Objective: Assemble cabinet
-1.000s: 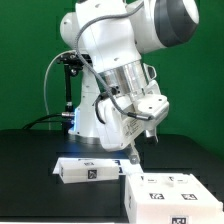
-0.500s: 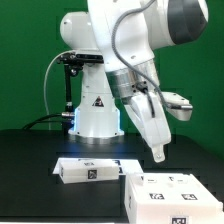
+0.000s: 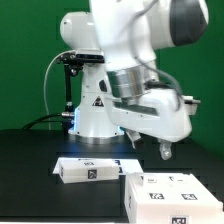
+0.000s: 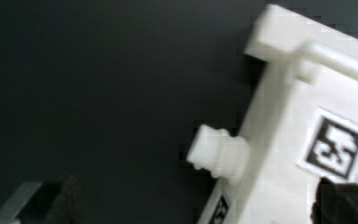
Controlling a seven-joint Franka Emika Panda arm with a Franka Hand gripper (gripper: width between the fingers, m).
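The claw [image 3: 165,150], hanging above the table [image 3: 25,160], is open, though the wrist view is blurred. 2 white cabinet parts lie there: 1 small part [image 3: 90,170] and 1 large box [image 3: 170,190], cropped at the frame's edge.

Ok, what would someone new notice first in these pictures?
The big white robot arm fills the exterior view's middle, its tool hanging above the black table. Below sit a tagged white cabinet box at the exterior view's right and a smaller tagged white part left of it.

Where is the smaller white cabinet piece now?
The piece lies flat on the black table at the exterior view's lower left, beside the larger cabinet box.
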